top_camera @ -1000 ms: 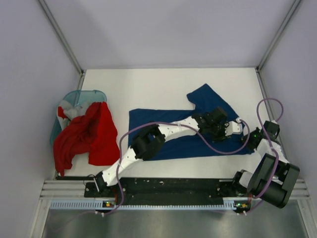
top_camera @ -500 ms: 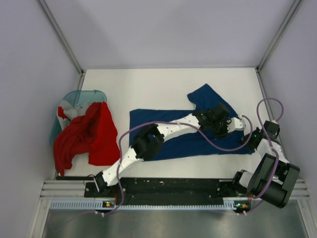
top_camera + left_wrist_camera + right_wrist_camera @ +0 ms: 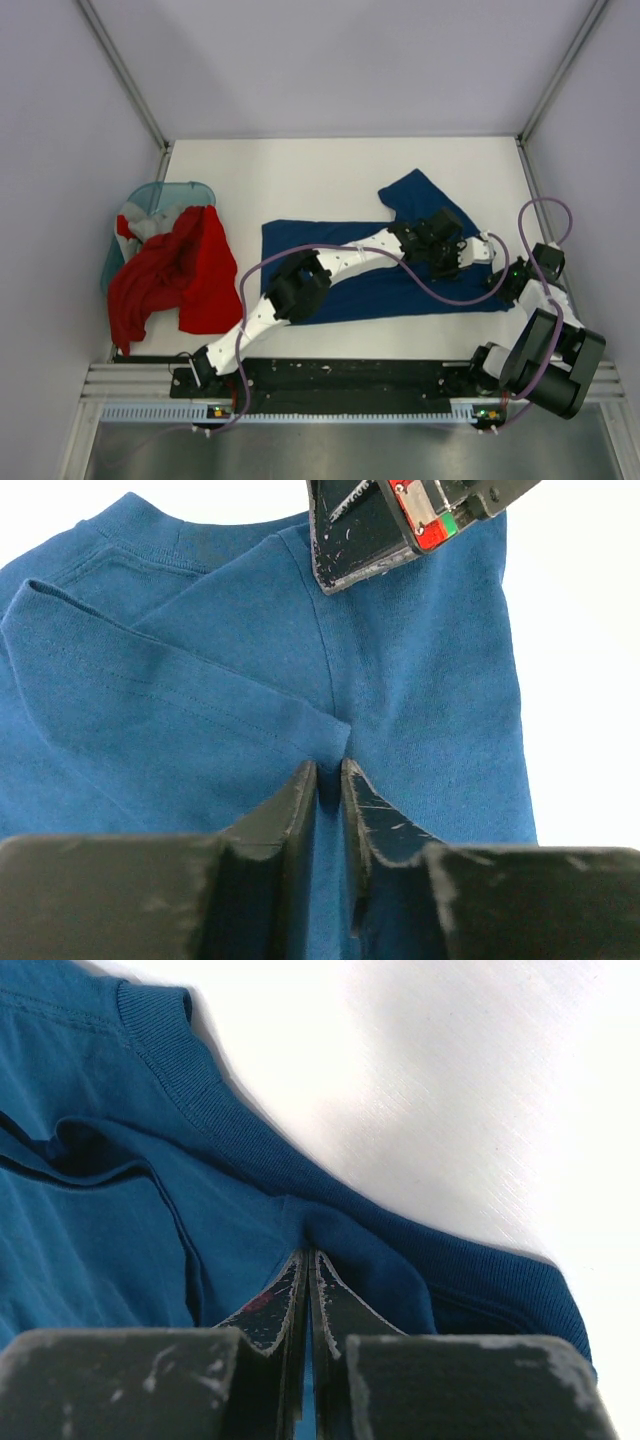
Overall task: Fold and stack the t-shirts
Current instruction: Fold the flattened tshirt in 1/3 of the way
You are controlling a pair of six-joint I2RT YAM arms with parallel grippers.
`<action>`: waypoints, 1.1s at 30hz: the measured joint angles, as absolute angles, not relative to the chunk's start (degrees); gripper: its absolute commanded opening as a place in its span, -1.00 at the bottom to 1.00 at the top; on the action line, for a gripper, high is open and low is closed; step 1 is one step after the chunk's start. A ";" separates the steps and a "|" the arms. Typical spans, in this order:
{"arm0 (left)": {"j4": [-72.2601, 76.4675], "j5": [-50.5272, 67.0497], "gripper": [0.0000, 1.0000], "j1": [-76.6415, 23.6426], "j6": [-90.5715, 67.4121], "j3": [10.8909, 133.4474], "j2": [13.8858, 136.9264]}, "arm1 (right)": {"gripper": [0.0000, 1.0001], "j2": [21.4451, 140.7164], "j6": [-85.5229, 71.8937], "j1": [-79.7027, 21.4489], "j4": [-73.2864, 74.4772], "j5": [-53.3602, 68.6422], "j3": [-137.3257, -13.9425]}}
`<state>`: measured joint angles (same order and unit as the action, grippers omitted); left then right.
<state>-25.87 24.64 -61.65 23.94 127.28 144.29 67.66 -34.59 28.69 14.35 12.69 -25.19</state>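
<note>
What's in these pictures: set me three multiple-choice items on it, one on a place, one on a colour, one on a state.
1. The red t-shirt lies: A) draped over the basket at left; B) folded mid-table; C) in a gripper.
2. The basket is: A) teal; B) yellow; C) black.
3. The right gripper is: A) wide open; B) shut on the blue t-shirt; C) holding the basket.
Answers: A, it hangs over the basket's rim; A, translucent teal plastic; B, closed fingertips pinch blue cloth by the collar.

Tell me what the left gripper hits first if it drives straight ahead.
The blue shirt: a fold of it bunches right at the left gripper's tips. Farther on lies the right gripper, depth unclear.
</note>
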 measured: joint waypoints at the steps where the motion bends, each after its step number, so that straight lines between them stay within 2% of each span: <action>1: -25.85 24.64 -0.49 -61.65 23.90 127.28 144.29 | -1.00 67.66 -34.59 28.69 14.35 12.69 -25.19; 3: -25.69 24.64 -0.62 -61.65 23.92 127.28 144.29 | -1.00 67.66 -34.59 28.69 14.35 12.69 -25.19; 5: -25.65 24.64 -0.99 -61.65 23.94 127.28 144.29 | -1.00 67.66 -34.57 28.69 14.35 12.71 -25.19; 6: -25.65 24.62 -1.00 -61.65 23.73 127.26 144.29 | -1.00 67.66 -34.57 28.69 14.35 12.69 -25.19; 8: -25.61 24.56 -1.00 -61.65 23.70 127.28 144.29 | -1.00 67.66 -34.57 28.69 14.35 12.71 -25.19; 9: -25.56 24.47 -0.92 -61.65 23.73 127.26 144.29 | -1.00 67.66 -34.57 28.69 14.35 12.71 -25.19; 11: -25.56 24.51 -0.57 -61.65 23.97 127.28 144.29 | -1.00 67.66 -34.57 28.69 14.35 12.71 -25.19; 13: -25.69 24.84 -0.44 -61.67 24.51 127.26 144.29 | -1.00 67.66 -34.57 28.69 14.35 12.71 -25.19; 29: -22.92 24.12 -0.54 -62.41 24.64 127.26 147.41 | -1.00 67.55 -34.50 28.69 14.39 12.69 -25.19; 31: -22.94 24.25 -0.58 -62.43 24.60 127.26 147.41 | -1.00 67.55 -34.50 28.69 14.39 12.71 -25.19; 33: -22.96 24.43 -0.74 -62.48 24.58 127.26 147.41 | -1.00 67.55 -34.50 28.69 14.39 12.69 -25.19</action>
<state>-22.96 24.43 -62.48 24.58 127.26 147.41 67.55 -34.50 28.69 14.39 12.69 -25.19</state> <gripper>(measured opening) 0.216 0.002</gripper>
